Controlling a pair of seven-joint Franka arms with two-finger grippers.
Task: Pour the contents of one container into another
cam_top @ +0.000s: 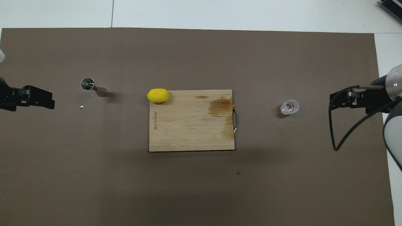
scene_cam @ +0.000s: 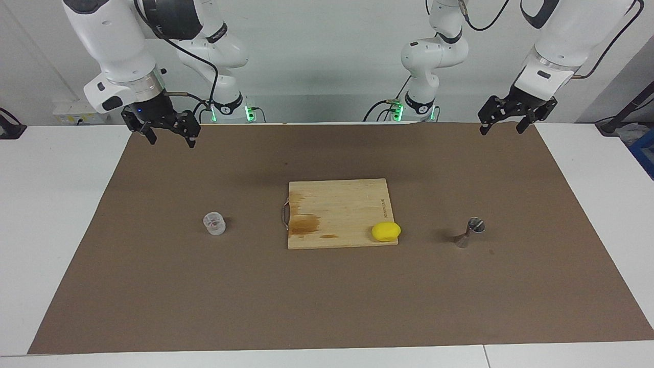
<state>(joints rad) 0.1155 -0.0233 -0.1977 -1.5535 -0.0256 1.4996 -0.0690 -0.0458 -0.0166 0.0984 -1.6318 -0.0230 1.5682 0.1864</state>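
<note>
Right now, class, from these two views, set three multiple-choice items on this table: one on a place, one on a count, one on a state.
1. Where does the lemon lie?
A. on a corner of the cutting board
B. inside the clear cup
C. on the white table edge

2. How many grippers hold something?
A. two
B. one
C. none

3. How does the steel jigger stand?
A. lying flat
B. upright on the brown mat
C. lifted in the air

Key: 1 A, it overhangs the board's corner. 2 C, the left gripper and right gripper hang open and empty. 3 B, its base rests on the mat.

Lemon on board, between cup and jigger
</note>
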